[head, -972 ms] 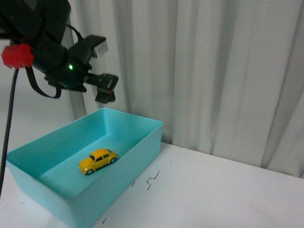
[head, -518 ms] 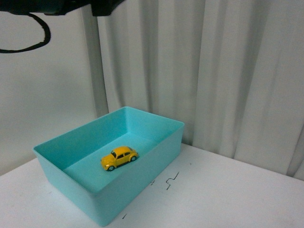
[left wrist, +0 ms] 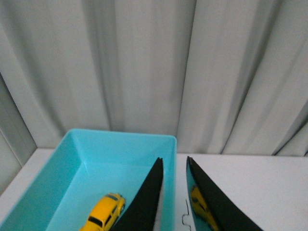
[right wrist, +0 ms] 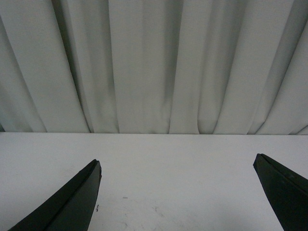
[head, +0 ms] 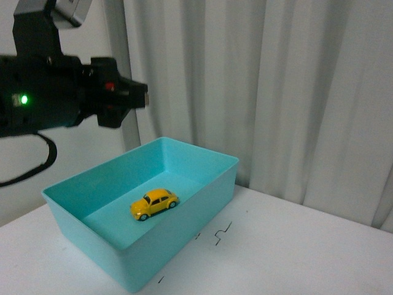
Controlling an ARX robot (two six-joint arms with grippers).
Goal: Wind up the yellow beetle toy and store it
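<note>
The yellow beetle toy (head: 154,203) rests on its wheels on the floor of the turquoise bin (head: 184,221), roughly mid-floor and clear of all four walls. Its long axis lies slantwise in the front view, about in line with the bin's far-left wall. I cannot tell which end is the nose.

The left pincer (head: 140,97) hangs high in line with the bin's right wall, so the toy lies below it, to its left. In the left wrist view its black tapered fingers (left wrist: 144,207) are parted by only a narrow slit and hold nothing. The yellow patch on the inner face of one finger reads as a reflection of the car.

The right pincer (right wrist: 175,166) is spread wide and empty over the bare bench (head: 295,246). Neither bin nor toy shows in its view, so the left arm is the nearer one. If the toy must be lifted again, that pincer would have to spread, shift left, drop straight into the bin and close across the car's short width.

The car looks hard and glossy, with a rounded roof, dark windows and small black wheels, so it is likely to roll if nudged. The bin is smooth, thin-walled plastic with rounded corners. The bench is white and matte with a few small dark marks. Behind hangs a pale pleated curtain (head: 276,92).

With the toy inside the bin, storing looks met. Whether it is wound cannot be seen.
</note>
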